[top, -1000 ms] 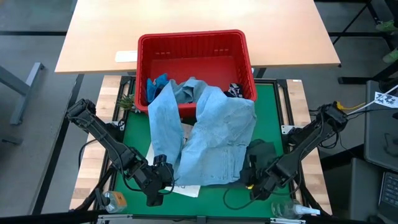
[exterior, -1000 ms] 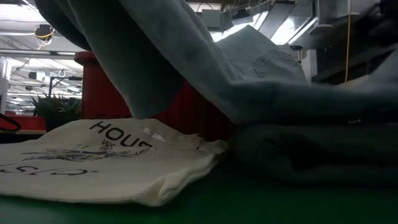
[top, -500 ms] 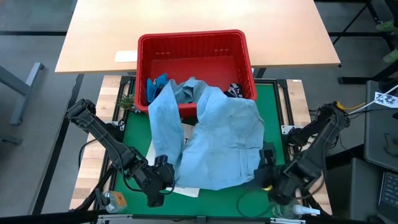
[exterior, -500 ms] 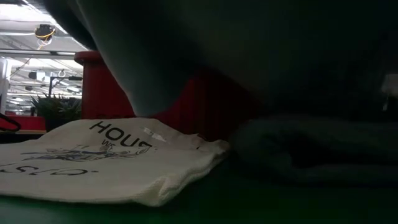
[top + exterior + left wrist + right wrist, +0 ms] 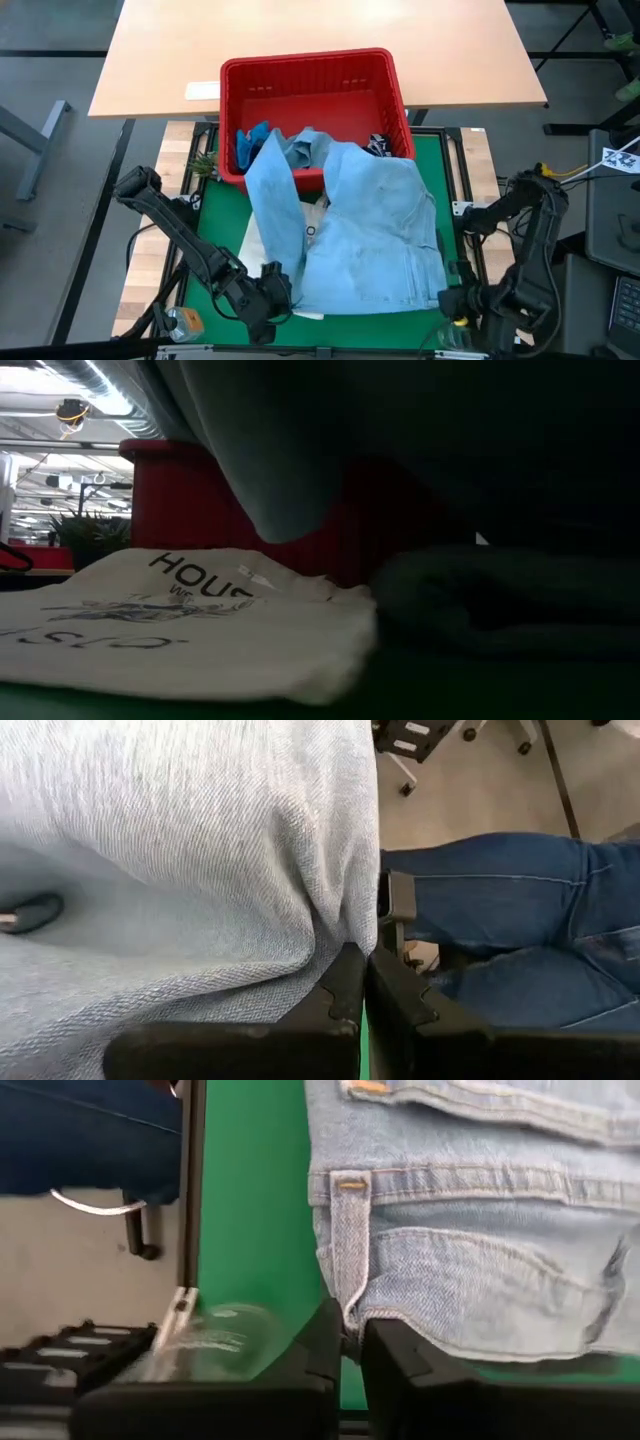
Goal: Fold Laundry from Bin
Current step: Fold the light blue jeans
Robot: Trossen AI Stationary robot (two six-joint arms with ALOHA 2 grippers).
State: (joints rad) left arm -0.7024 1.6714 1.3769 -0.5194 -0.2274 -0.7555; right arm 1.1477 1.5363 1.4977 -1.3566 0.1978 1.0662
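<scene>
**Denim half out of the bin, both corners pinched**

Right now I have the light blue denim garment (image 5: 365,235) stretched from the red bin (image 5: 312,68) down over the green surface (image 5: 222,215), its upper end draped across the bin's near rim. My left gripper (image 5: 272,292) sits at the near left edge of the cloth, fingers clamped tight on a fold of it; the left wrist view shows the fabric bunched right into the closed jaws. My right gripper (image 5: 458,298) is at the near right corner, pinched shut on the hem just beside a belt loop (image 5: 350,1245). A bright blue garment (image 5: 252,135) remains inside the bin, and a white tote bag (image 5: 170,625) lies on the surface under the denim.

What worries me:

- Both grips look thin, a pinch of hem rather than a good mouthful. I judge that a hard pull could slip the cloth out of one gripper and leave it skewed.
- The far end is hooked over the rim. Dragging nearer may tip or slide the bin, or haul other laundry out with it.
- The tote bag underneath could ride along and wrinkle the fold.
- A person's legs in jeans (image 5: 520,920) are near the surface edge, so I want slow moves there.
</scene>
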